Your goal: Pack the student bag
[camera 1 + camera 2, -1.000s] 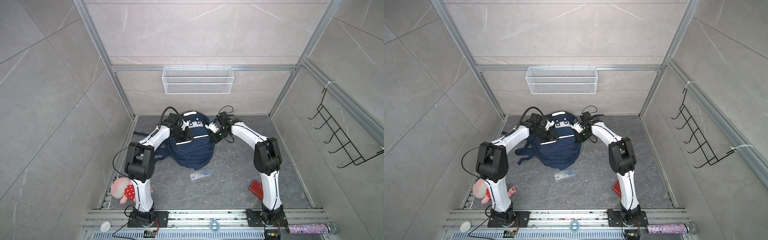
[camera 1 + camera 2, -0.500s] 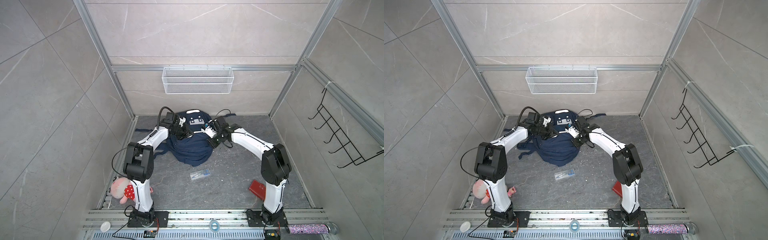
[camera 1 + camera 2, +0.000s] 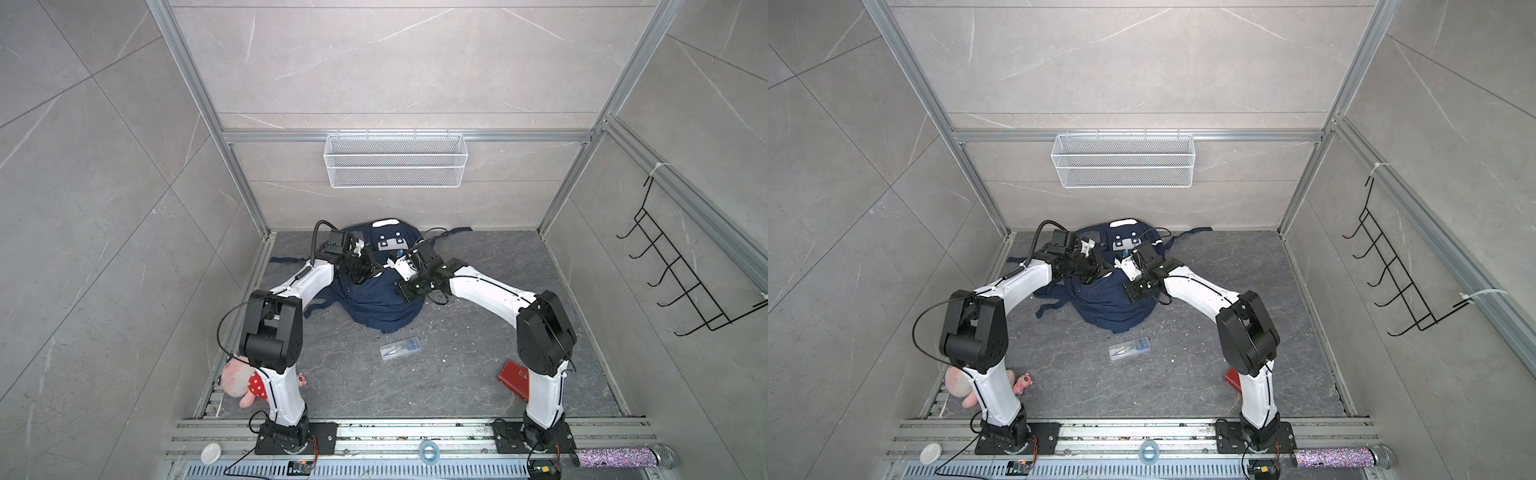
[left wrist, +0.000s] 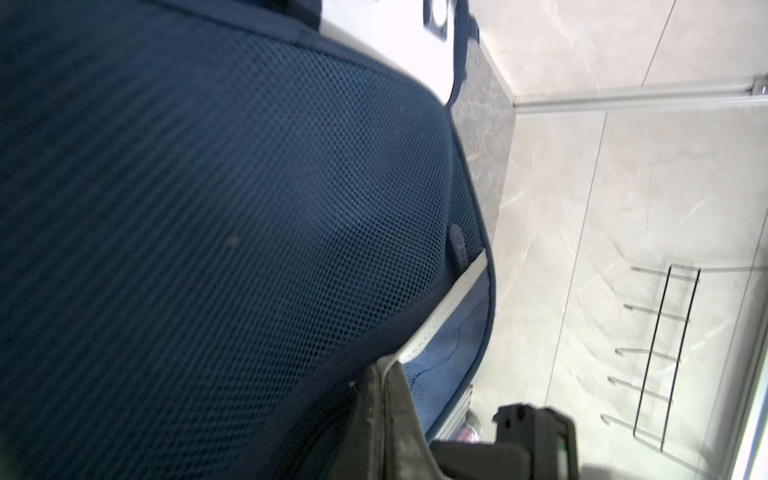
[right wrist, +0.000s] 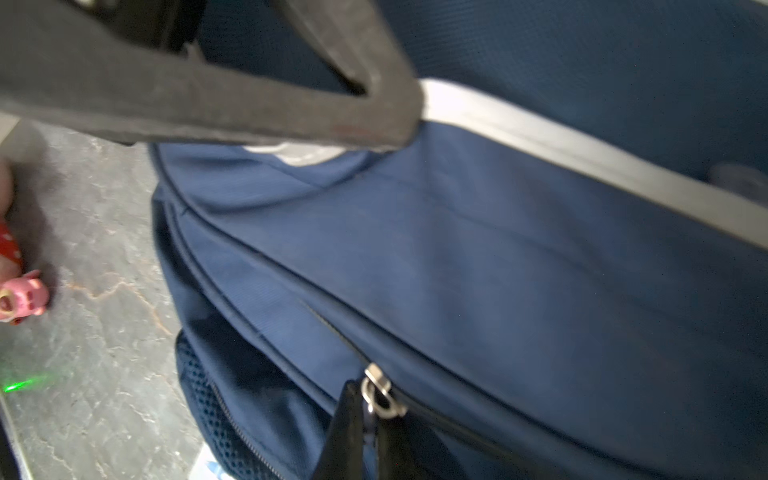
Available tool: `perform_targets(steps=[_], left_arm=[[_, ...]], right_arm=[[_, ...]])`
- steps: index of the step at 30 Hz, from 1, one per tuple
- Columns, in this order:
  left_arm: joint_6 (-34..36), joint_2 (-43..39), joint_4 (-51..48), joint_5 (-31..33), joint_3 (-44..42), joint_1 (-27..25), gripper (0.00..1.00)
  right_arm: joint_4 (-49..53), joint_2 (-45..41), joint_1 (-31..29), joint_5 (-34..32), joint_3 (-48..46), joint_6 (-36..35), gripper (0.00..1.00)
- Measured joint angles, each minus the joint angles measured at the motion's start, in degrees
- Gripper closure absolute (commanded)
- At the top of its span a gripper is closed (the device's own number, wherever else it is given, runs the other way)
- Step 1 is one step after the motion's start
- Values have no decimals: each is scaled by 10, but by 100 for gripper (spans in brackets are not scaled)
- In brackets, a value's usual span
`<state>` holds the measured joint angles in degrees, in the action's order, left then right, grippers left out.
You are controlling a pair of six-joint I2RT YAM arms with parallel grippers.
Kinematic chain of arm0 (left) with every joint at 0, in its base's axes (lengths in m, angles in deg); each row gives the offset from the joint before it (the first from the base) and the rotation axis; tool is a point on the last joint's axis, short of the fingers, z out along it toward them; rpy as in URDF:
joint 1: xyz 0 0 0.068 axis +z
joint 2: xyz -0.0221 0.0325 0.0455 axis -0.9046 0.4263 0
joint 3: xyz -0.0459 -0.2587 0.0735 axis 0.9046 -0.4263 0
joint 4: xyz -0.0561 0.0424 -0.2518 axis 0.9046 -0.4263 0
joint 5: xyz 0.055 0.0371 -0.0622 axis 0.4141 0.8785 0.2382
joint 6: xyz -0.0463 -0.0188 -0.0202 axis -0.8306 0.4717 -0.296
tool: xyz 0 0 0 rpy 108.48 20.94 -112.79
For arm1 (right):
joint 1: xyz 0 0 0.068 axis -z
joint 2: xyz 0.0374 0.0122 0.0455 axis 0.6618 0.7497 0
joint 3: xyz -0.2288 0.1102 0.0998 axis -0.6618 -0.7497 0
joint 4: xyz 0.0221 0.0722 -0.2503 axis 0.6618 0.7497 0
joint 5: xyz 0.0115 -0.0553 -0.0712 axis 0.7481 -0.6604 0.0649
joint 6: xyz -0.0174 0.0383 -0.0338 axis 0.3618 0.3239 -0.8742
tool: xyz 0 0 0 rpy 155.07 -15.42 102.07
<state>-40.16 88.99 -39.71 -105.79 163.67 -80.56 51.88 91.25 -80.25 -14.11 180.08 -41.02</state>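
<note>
The student bag [image 3: 376,305] is seen in both top views slumped at the back of the surface [image 3: 478,374], near the rear wall and between the two arms. Its white stripe [image 4: 440,316] is pinched by the left fingers [image 4: 374,424], which are pressed together on it. A metal zip pull [image 5: 379,395] is pinched by the right fingers [image 5: 345,440], likewise closed tight. The opening of a compartment is judged to be the step in hand.

The pull is small and smooth, so it could be lost from the grip if drawn at an angle to the track. The cloth around the zip lies slack and folded, so it could be caught by the slider and the zip jammed. Should the stripe slide out of the left hold, the whole bag would be dragged rather than opened, possibly onto the clear case [image 3: 400,348] lying near in front. The loose straps [image 3: 286,260] beside the left arm could be snagged.
</note>
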Motion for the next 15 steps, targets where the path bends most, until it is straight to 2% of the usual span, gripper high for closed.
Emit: perform_targets(steps=[7, 12, 15], left_arm=[[-80, -24, 20, 17, -56, 9, 100], [-99, -25, 26, 14, -64, 9, 100], [-105, -26, 41, 9, -69, 3, 100]], right_arm=[[-23, 23, -28, 39, 6, 4, 100], [-85, 18, -18, 74, -48, 34, 100], [-133, -3, 7, 113, -100, 67, 100]])
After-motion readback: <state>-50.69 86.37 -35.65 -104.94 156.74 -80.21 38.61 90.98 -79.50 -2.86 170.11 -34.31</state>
